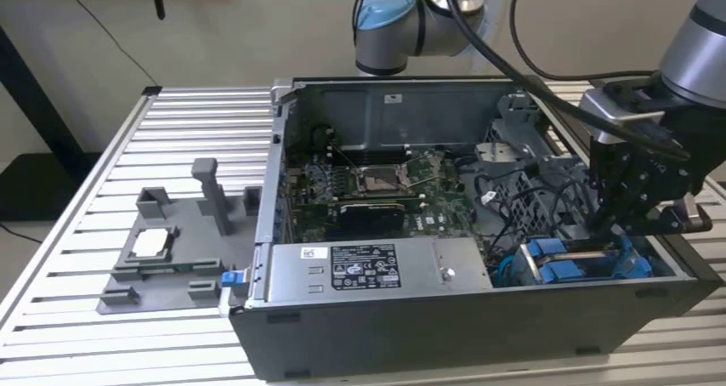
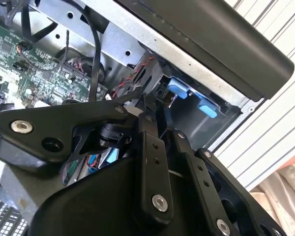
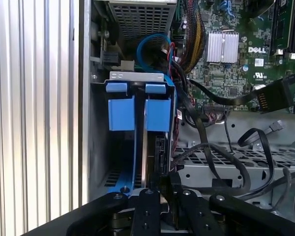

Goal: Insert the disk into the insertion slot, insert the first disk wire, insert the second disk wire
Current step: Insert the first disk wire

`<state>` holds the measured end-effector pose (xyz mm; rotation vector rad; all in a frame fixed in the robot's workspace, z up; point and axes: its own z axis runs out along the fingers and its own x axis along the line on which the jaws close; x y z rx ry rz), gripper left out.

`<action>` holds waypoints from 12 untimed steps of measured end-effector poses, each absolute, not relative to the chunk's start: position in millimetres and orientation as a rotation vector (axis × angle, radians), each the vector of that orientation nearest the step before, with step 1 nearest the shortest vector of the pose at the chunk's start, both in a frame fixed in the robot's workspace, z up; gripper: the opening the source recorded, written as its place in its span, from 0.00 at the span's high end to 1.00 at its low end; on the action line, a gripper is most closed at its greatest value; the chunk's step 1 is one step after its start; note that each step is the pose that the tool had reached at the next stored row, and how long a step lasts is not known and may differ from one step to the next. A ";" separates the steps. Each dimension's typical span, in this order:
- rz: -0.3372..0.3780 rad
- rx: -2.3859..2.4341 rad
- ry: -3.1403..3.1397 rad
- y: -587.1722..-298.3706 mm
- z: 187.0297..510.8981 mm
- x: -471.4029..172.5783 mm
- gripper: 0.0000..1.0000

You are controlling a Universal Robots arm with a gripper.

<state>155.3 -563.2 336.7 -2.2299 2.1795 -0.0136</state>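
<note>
In the exterior view, the black two-fingered gripper (image 1: 609, 231) reaches down into the open dark-grey metal computer case (image 1: 454, 335), at the insertion slot (image 1: 581, 265) of the grey sheet-metal drive cage (blue plastic fittings). In the second wrist view, the gripper (image 2: 155, 105) points toward bright blue tabs (image 2: 179, 91). In the first wrist view, the flat silver-grey disk (image 3: 160, 152), clipped in its blue carrier, stands edge-on inside the insertion slot (image 3: 137, 76). The gripper (image 3: 165, 181) is pinched narrowly on a black disk wire's plug, beside the disk.

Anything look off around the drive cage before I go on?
Nothing looks damaged or spilled. The only untidy bit: loose black cables drape over the perforated metal panel beside the insertion slot, and a black connector by the motherboard looks unplugged. The gripper sits at the slot's mouth.
</note>
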 end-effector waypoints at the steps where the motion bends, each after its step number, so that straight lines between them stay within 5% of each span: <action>1: -0.013 -2.228 2.182 -563.3 336.3 155.4 0.80; 12: -0.010 -2.211 2.202 -563.5 333.3 155.8 0.80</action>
